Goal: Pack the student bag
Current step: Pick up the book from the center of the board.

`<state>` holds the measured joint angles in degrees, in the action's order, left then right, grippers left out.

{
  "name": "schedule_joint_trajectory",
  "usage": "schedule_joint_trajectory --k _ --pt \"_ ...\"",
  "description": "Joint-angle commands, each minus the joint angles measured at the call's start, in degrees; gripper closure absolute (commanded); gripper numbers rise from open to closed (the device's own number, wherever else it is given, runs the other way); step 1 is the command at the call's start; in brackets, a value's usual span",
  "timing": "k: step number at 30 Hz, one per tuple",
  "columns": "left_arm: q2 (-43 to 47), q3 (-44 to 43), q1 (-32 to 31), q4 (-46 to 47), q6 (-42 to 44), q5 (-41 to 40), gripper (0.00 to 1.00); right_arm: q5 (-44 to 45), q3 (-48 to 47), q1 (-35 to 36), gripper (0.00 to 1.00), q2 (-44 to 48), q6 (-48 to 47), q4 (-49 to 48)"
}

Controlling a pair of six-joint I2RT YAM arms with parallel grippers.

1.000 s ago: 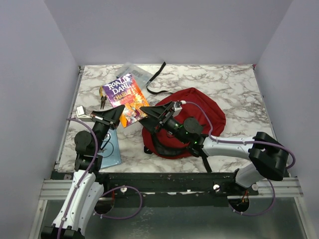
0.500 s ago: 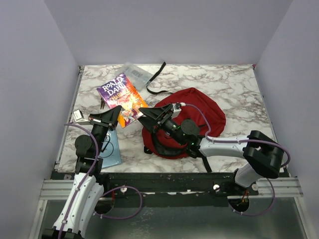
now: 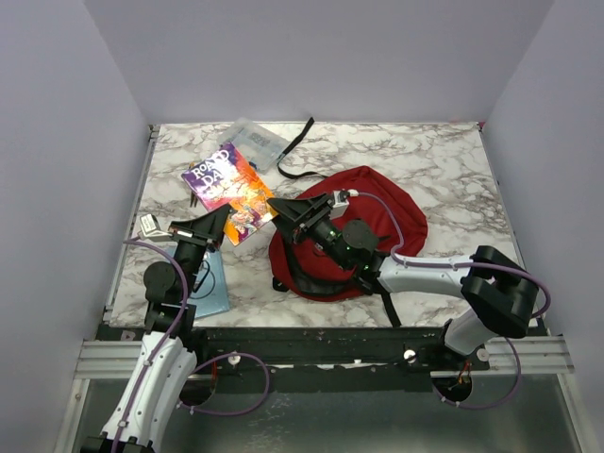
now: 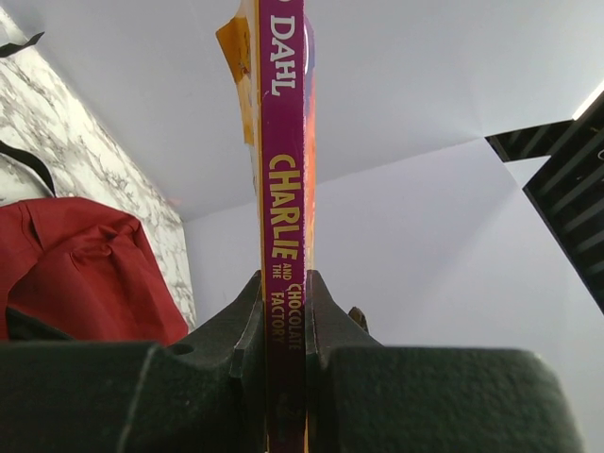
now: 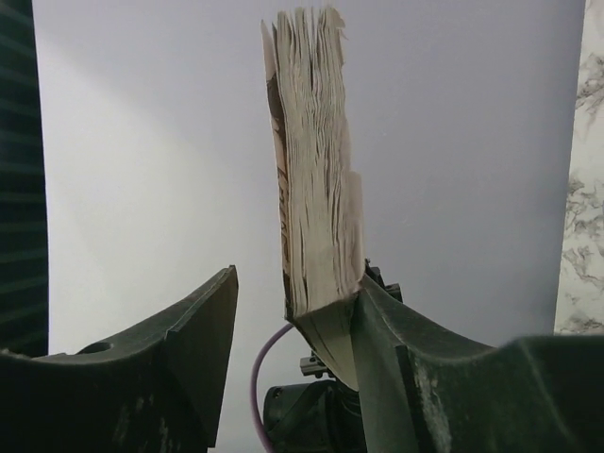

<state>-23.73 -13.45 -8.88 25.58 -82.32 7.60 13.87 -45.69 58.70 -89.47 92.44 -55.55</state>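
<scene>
While the student bag (image 3: pixel 401 231) lies slumped on the marble table (image 3: pixel 453 160), right of centre and partly under the right arm, both pairs of fingers are busy with a paperback book (image 3: pixel 229 187) just to its left. The right gripper (image 3: pixel 281 209) sits over the bag's left edge, and the left gripper (image 3: pixel 212 225) is farther left, clear of the red fabric. In the left wrist view the bag (image 4: pixel 85 274) shows as a red mound low on the left, beside the fingers and apart from them.

The left gripper (image 4: pixel 285 311) is clamped on the book (image 4: pixel 285 217) at its purple spine, both jaws pressed flat against the covers. The book stands up from between them.

The right gripper (image 5: pixel 297 283) has its jaws apart around the book's (image 5: pixel 316 208) page edge. One finger (image 5: pixel 387 330) touches the pages, while the other finger (image 5: pixel 203 321) stands off with a clear gap, so this side has no grip on it.

From above, the book is tilted with its bright cover facing up, spanning the space between the two grippers. Behind it a clear plastic box (image 3: pixel 253 142) rests near the back of the table, with a black strap (image 3: pixel 294 151) just beside it. A pale blue flat thing (image 3: pixel 215 288) lies beneath the left arm at the near edge.
</scene>
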Motion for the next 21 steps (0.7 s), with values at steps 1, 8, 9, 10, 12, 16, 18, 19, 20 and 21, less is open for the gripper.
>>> schedule_joint_trajectory --k 1,8,9,10,12,16,18,19,20,21 --pt "0.35 1.13 -1.07 1.31 1.37 1.12 1.0 5.86 -3.16 -2.0 0.52 1.1 -2.42 -2.2" --pt "-0.53 1.77 -4.08 1.31 2.29 -0.98 1.0 4.91 -5.33 -2.07 0.86 -0.65 -6.41 -0.81" --pt "-0.69 1.82 -4.31 1.31 2.43 -1.15 1.0 4.61 -5.61 -2.17 0.9 -0.94 -6.61 -0.63" --pt "-0.84 1.85 -4.45 1.31 2.56 -1.34 1.0 4.1 -5.72 -2.44 0.97 -1.1 -7.01 -0.64" --pt "-0.77 1.84 -4.52 1.31 3.23 -1.43 1.0 2.38 -5.7 -3.32 0.99 -0.8 -8.69 -0.19" --pt "0.14 2.99 -4.5 1.15 4.66 -0.06 0.64 -6.31 -3.6 -8.9 1.0 1.34 -13.93 0.19" --pt "0.86 3.58 -4.48 -0.43 7.06 1.94 0.37 -17.74 -3.34 -14.73 1.0 1.95 -16.76 1.1" --pt "1.6 3.5 -4.5 -2.18 8.49 3.01 0.31 -22.18 -3.43 -18.0 1.0 2.14 -18.28 2.62" --pt "2.25 3.1 -4.48 -5.27 10.71 3.94 0.24 -27.91 -3.65 -21.11 1.0 2.47 -19.68 4.27" --pt "2.71 1.98 -4.39 -8.87 13.4 4.75 0.2 -32.7 -3.82 -23.69 1.0 2.67 -21.3 5.6"
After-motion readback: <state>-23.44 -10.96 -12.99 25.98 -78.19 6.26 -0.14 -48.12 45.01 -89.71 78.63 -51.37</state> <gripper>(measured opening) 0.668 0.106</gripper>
